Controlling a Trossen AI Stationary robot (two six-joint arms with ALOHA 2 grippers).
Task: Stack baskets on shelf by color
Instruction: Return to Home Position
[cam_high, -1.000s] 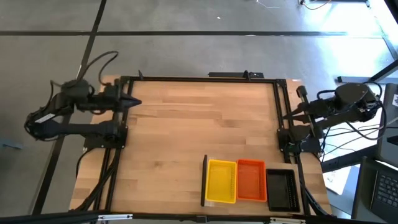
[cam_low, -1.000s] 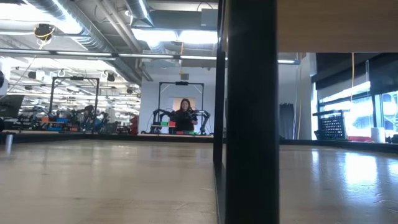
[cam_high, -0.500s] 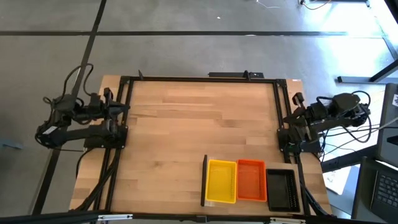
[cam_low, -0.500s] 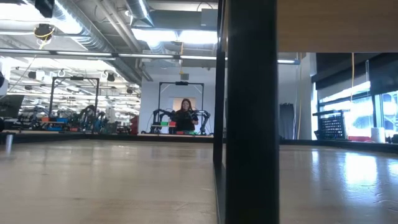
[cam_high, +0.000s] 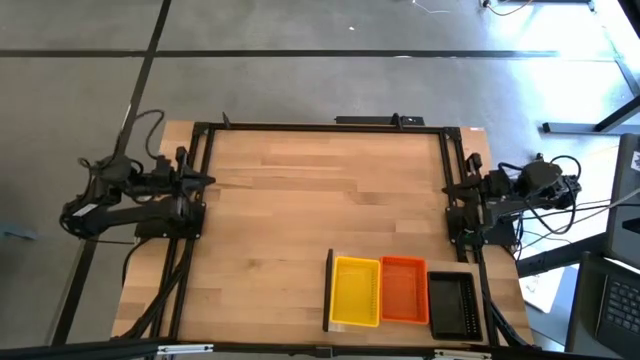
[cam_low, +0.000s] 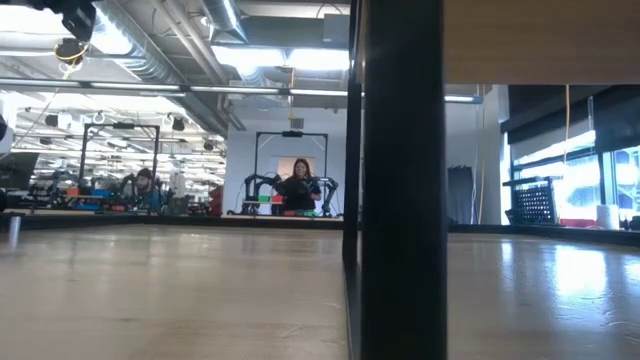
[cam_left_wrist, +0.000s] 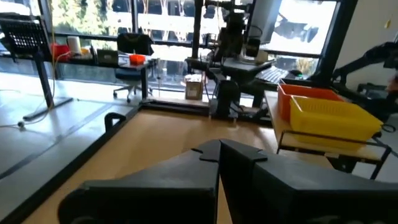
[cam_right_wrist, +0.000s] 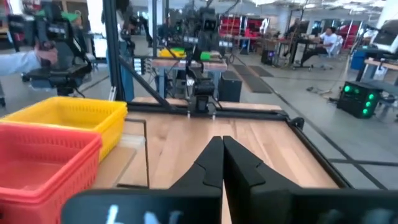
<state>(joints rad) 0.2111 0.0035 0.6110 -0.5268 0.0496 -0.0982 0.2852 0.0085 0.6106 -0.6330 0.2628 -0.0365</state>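
Baskets: on shelf; likely light, springy; pinch a rim
Left gripper: well apart from shelf; jaws together, empty
Right gripper: same

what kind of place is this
Most likely a robotics lab in an open industrial hall: another arm rig stands across the room, exposed ducts run overhead, and a person sits farther back. The left arm and right arm wait at the table's sides.
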